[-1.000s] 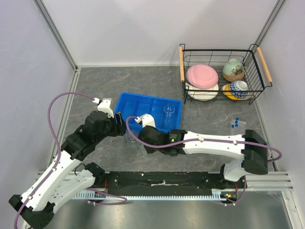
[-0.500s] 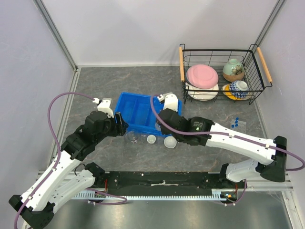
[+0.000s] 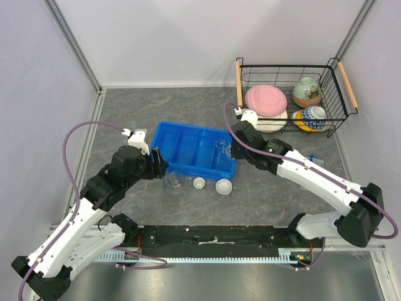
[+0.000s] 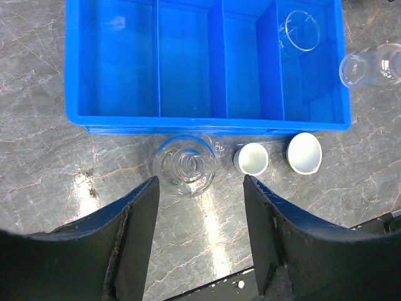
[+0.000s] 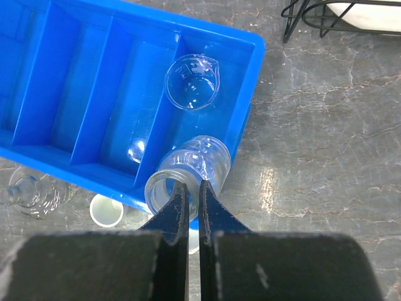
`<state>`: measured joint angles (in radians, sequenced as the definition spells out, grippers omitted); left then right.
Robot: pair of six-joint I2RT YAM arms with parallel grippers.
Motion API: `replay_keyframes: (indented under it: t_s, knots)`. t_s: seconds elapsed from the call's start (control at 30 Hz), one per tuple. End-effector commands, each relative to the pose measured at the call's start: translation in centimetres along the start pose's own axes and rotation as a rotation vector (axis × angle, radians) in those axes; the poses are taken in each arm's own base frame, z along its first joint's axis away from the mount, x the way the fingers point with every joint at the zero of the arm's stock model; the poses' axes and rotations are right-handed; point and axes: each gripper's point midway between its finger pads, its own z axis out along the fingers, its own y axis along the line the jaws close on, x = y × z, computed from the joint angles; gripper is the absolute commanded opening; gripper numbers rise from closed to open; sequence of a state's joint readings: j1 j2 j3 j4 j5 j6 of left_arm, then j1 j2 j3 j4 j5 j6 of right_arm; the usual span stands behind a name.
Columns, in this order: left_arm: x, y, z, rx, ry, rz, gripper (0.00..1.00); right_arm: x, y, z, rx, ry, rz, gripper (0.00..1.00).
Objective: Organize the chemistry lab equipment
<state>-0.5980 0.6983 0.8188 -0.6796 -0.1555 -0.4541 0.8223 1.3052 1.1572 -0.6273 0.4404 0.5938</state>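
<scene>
My right gripper (image 5: 193, 188) is shut on the rim of a clear glass beaker (image 5: 191, 169), one finger inside its mouth. It holds the beaker tilted over the right end of the blue bin (image 3: 182, 147). A second beaker (image 5: 192, 81) stands in the bin's rightmost compartment. In front of the bin on the table are a clear flask (image 4: 185, 164) and two white round dishes (image 4: 252, 158) (image 4: 304, 152). My left gripper (image 4: 200, 188) hangs open well above the table, with nothing between its fingers. Blue-capped tubes (image 3: 309, 162) lie at the right.
A black wire basket (image 3: 343, 116) at the back right holds a pink plate (image 3: 265, 99) and patterned bowls (image 3: 307, 91). The bin's other compartments show bare blue floor. Grey walls close in the table on three sides.
My right arm has swung from the bin's front to its right end, carrying the beaker. The two white dishes came into sight. The left arm has not moved.
</scene>
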Motion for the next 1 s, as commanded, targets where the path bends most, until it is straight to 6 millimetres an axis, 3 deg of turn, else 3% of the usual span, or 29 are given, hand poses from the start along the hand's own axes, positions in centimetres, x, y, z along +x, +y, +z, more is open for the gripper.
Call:
replay_keyframes:
  t_s: [0.0, 0.37, 0.77, 0.97]
  knots:
    - [-0.9, -0.2, -0.3, 0.003, -0.030, -0.017, 0.63, -0.6, 1.6, 1.7, -0.094, 0.002, 0.036, 0.00]
    - [-0.9, -0.3, -0.2, 0.003, -0.030, -0.013, 0.63, 1.6, 2.4, 4.3, -0.145, 0.076, 0.038, 0.00]
    - [-1.0, -0.3, -0.3, 0.005, -0.030, -0.013, 0.63, 5.2, 1.7, 7.1, -0.103, 0.145, 0.017, 0.00]
    - [-0.9, -0.2, -0.4, 0.004, -0.034, -0.012, 0.63, 6.0, 1.4, 8.0, -0.090, 0.152, 0.005, 0.00]
